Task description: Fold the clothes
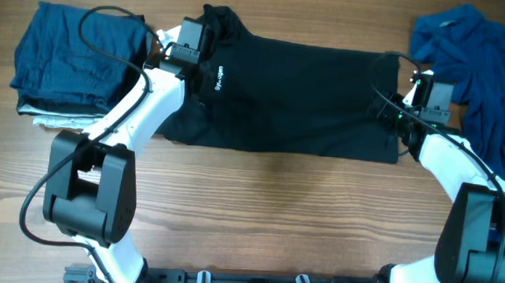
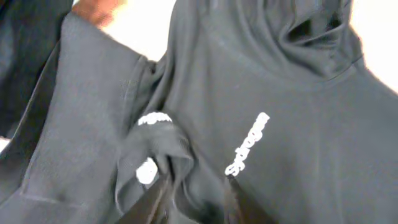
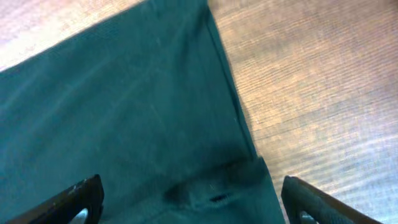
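The black shirt (image 1: 299,96) lies spread across the middle of the table, collar at the left and hem at the right, with a small white chest logo (image 1: 220,76). My left gripper (image 1: 190,48) is at the collar and shoulder. In the left wrist view its fingers (image 2: 196,190) are partly open over a raised fold of the black shirt (image 2: 286,124) next to the logo (image 2: 247,144). My right gripper (image 1: 397,111) is over the hem's edge. In the right wrist view its fingers (image 3: 193,199) are wide open above the shirt's corner (image 3: 124,106). A bright blue garment (image 1: 486,64) lies crumpled at the back right.
A folded stack of dark blue clothes (image 1: 73,56) lies at the back left, close to my left arm. Bare wooden table (image 1: 274,213) runs along the front. Wood (image 3: 311,93) shows right of the shirt's edge in the right wrist view.
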Motion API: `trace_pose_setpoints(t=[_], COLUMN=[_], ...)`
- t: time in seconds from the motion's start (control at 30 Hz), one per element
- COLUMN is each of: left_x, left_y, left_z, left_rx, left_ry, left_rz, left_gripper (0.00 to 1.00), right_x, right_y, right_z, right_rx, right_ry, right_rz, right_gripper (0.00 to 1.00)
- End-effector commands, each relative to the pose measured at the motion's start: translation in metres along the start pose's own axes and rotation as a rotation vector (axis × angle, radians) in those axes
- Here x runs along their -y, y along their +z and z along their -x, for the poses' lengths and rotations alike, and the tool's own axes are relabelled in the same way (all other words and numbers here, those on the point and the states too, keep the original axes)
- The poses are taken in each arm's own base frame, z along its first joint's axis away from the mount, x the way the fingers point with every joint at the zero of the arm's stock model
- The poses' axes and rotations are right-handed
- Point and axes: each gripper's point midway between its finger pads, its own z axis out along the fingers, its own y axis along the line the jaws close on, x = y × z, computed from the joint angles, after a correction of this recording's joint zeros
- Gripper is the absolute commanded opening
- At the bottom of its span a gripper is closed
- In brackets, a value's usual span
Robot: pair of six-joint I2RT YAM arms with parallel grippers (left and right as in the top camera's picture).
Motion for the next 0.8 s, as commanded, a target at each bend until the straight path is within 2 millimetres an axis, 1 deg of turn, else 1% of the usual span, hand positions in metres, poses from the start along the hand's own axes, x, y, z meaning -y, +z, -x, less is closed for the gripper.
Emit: trace_pose_setpoints(t=[0.0,0.03,0.1,0.13,0.17,0.2,0.23,0.27,0.3,0.33,0.37,0.4,0.47,0.57,0.67,0.77], left_x=[0.007,0.011,0.016,0.016,0.017,0.017,0.017,0.015,0.012,0.006,-0.003,-0.008,-0.020,-0.032,-0.036,-0.036], left_y=[0.000,-0.002,-0.012,-0.018,-0.027,-0.036,-0.043,-0.049,-0.052,-0.052,-0.052,-0.051,-0.050,-0.047,-0.040,-0.035], left_z=[0.023,0.028,0.036,0.038,0.037,0.034,0.026,0.014,0.002,-0.009,-0.025,-0.034,-0.053,-0.069,-0.076,-0.078], left_rx=[0.078,0.097,0.116,0.113,0.100,0.075,0.036,-0.023,-0.081,-0.129,-0.197,-0.240,-0.320,-0.385,-0.398,-0.396], left_ry=[-0.011,0.011,0.046,0.046,0.049,0.054,0.060,0.067,0.068,0.067,0.059,0.062,0.073,0.083,0.085,0.086], left_rz=[-0.028,-0.042,-0.058,-0.058,-0.062,-0.070,-0.086,-0.098,-0.095,-0.080,-0.046,-0.026,0.022,0.076,0.086,0.084], left_gripper=[0.41,0.45,0.47,0.46,0.41,0.08,0.04,0.04,0.04,0.04,0.04,0.04,0.04,0.04,0.04,0.04], right_x=[-0.006,-0.007,-0.012,-0.015,-0.019,-0.021,-0.022,-0.022,-0.023,-0.024,-0.021,-0.018,-0.013,-0.009,-0.004,0.001], right_y=[0.000,-0.003,-0.012,-0.017,-0.027,-0.034,-0.040,-0.049,-0.054,-0.057,-0.058,-0.058,-0.055,-0.044,-0.023,-0.003], right_z=[0.011,0.014,0.019,0.021,0.024,0.025,0.025,0.024,0.021,0.015,0.006,-0.002,-0.015,-0.024,-0.031,-0.041], right_rx=[0.016,0.011,-0.011,-0.031,-0.069,-0.103,-0.133,-0.178,-0.211,-0.245,-0.279,-0.305,-0.353,-0.385,-0.404,-0.430], right_ry=[-0.086,-0.085,-0.089,-0.095,-0.100,-0.097,-0.094,-0.087,-0.074,-0.060,-0.046,-0.039,-0.032,-0.033,-0.036,-0.033], right_rz=[0.024,0.023,0.034,0.041,0.043,0.036,0.030,0.019,0.017,0.021,0.009,0.001,-0.014,-0.027,-0.036,-0.044], right_gripper=[0.96,0.96,0.96,0.95,0.91,0.85,0.79,0.55,0.35,0.28,0.17,0.08,0.04,0.04,0.05,0.04])
